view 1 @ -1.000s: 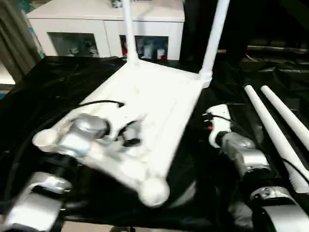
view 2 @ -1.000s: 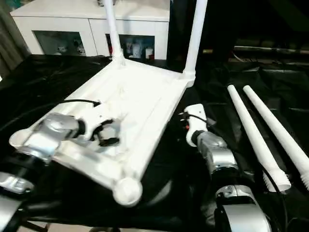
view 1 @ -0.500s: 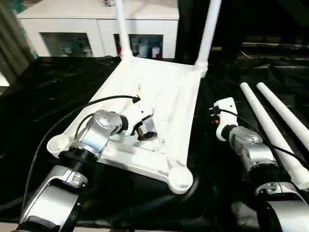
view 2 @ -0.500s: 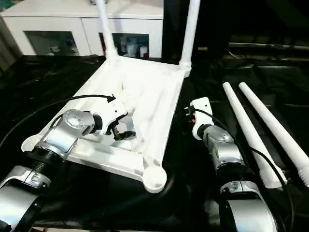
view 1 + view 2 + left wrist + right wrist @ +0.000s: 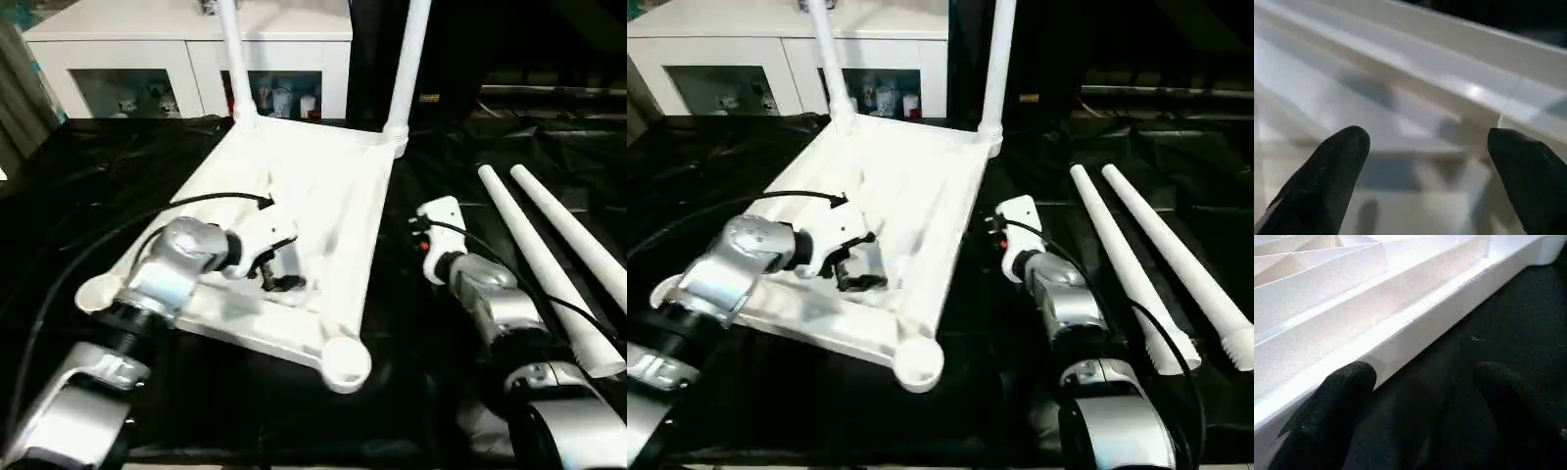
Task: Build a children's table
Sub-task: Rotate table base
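Left gripper (image 5: 1425, 161) spread above tabletop (image 5: 323, 186); right gripper (image 5: 1420, 396) beside it.

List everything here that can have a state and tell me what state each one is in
tabletop: upside down on the black-draped table, ribbed underside up.
two fitted legs: upright in the far corner sockets.
two loose legs: lying side by side on the cloth, not fitted.
near corner sockets: empty.
left gripper: open, over the ribbed underside, holding nothing.
right gripper: open, beside the tabletop's long edge, holding nothing.
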